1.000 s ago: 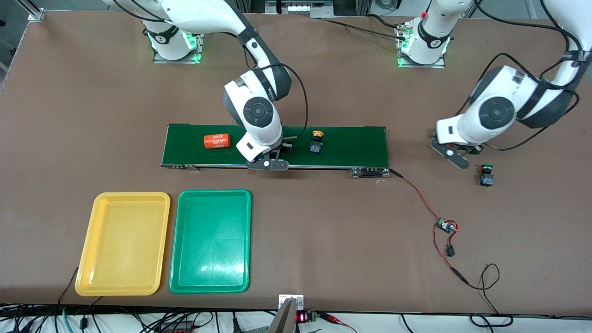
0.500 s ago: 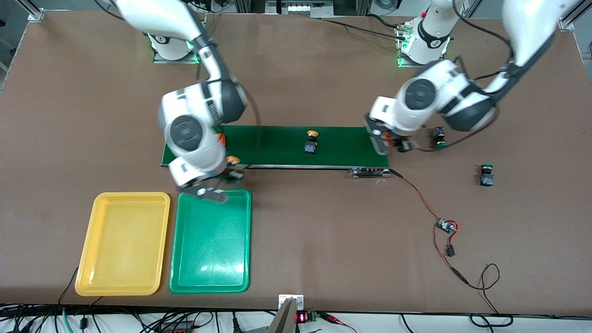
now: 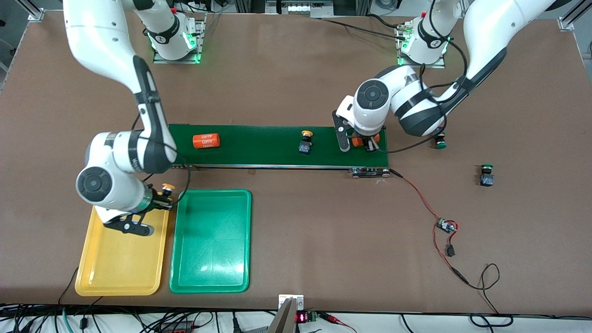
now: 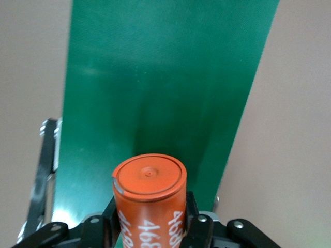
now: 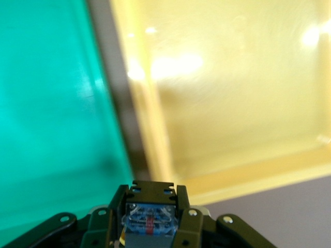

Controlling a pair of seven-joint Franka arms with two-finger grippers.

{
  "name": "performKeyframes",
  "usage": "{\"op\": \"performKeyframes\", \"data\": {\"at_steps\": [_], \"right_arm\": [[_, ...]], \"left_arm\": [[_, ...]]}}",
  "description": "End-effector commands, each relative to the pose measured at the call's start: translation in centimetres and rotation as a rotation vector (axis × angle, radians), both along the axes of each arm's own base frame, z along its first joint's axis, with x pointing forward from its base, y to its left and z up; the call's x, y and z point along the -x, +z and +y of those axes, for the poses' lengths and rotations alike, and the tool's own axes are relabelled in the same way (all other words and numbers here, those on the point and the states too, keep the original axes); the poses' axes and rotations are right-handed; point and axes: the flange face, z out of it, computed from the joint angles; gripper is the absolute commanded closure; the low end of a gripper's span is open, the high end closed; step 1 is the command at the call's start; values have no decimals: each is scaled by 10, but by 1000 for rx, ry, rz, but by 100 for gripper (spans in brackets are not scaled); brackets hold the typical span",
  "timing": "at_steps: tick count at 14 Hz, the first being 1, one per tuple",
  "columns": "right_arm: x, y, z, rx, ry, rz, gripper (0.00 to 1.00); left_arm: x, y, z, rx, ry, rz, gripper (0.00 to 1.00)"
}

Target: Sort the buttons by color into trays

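Front view: the right claw [image 3: 159,200] is over the corner of the yellow tray [image 3: 118,263] that lies next to the green tray [image 3: 210,249], and it pinches a yellow button [image 3: 166,188]. Both trays lie on the brown bench [image 3: 296,83], nearer to the camera than the dark-green belt [image 3: 259,145]. The left claw [image 3: 363,142] is low over the belt at the end toward the left arm, and it pinches an orange cylinder [image 3: 365,140]. A second orange cylinder [image 3: 206,140] lies on the belt toward the right arm's end. A second yellow button [image 3: 305,142] stands near the middle of the belt. One green button [image 3: 440,142] lies on the bench just beside the left arm's elbow, and another green button [image 3: 485,175] stands well apart, nearer to the camera.

Left wrist view: the fingers [image 4: 194,219] press on both sides of the orange cylinder [image 4: 150,201], with white numbers on its side, over the belt [image 4: 155,77].

Right wrist view: the fingers [image 5: 181,225] hold the blue body of the button [image 5: 149,223] over the rim of the yellow tray [image 5: 232,129]; the green tray [image 5: 46,113] is just beside it.
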Motion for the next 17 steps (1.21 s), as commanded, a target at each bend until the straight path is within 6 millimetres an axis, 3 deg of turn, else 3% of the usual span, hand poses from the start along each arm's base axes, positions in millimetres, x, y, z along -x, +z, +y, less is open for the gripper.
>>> {"op": "performKeyframes", "data": {"at_steps": [1, 2, 3, 6, 7, 8, 9, 10, 14, 16, 17], "right_arm": [[-18, -24, -25, 21, 96, -48, 100], [-20, -42, -31, 30, 135, -60, 100], [-24, -54, -42, 38, 169, -86, 100], [-27, -74, -43, 54, 243, -112, 100], [-27, -76, -44, 53, 267, -110, 81], [-28, -73, -56, 47, 246, -112, 1], [-29, -65, -64, 40, 236, -119, 0], [-29, -55, -58, 31, 240, -128, 0], [-15, 28, -23, -46, 229, -66, 0], [-3, 54, 5, -143, 186, -17, 0], [6, 62, 29, -161, 209, 10, 0]], "left_arm": [[-2, -8, -18, -6, -43, -17, 58], [-3, -8, -17, -5, -41, -18, 11], [-5, -8, -14, -4, -41, -19, 0], [-14, 2, -2, -12, -19, -31, 0], [-22, 12, 7, -7, 4, -46, 0], [-25, 22, 13, -9, 24, -50, 0], [-32, 38, 23, -20, 53, -49, 0], [-42, 54, 35, -35, 80, -45, 0], [-84, 107, 98, -182, 260, 1, 0], [-100, 123, 133, -222, 396, 4, 0], [-105, 126, 153, -246, 494, 0, 0]]}}
